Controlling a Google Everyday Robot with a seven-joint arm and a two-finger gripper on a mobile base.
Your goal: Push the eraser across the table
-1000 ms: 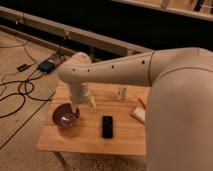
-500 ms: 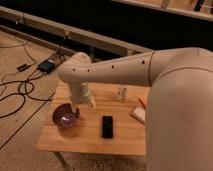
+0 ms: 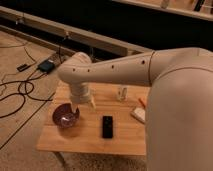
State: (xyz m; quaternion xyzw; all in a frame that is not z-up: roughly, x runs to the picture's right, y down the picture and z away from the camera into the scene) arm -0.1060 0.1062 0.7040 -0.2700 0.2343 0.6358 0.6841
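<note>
The eraser (image 3: 107, 126), a small flat black block, lies on the light wooden table (image 3: 125, 140) near its front middle. My gripper (image 3: 83, 106) hangs from the big white arm over the table's left half, above and to the left of the eraser and clear of it. Its two pale fingers (image 3: 93, 103) point down and stand apart, open, with nothing between them.
A purple bowl (image 3: 66, 116) sits at the table's left, just below the gripper. A pale cream block (image 3: 138, 114) and an orange item (image 3: 141, 102) lie at the right, partly hidden by my arm. A small pale upright object (image 3: 121, 93) stands at the back. Cables and a box (image 3: 47, 66) lie on the floor.
</note>
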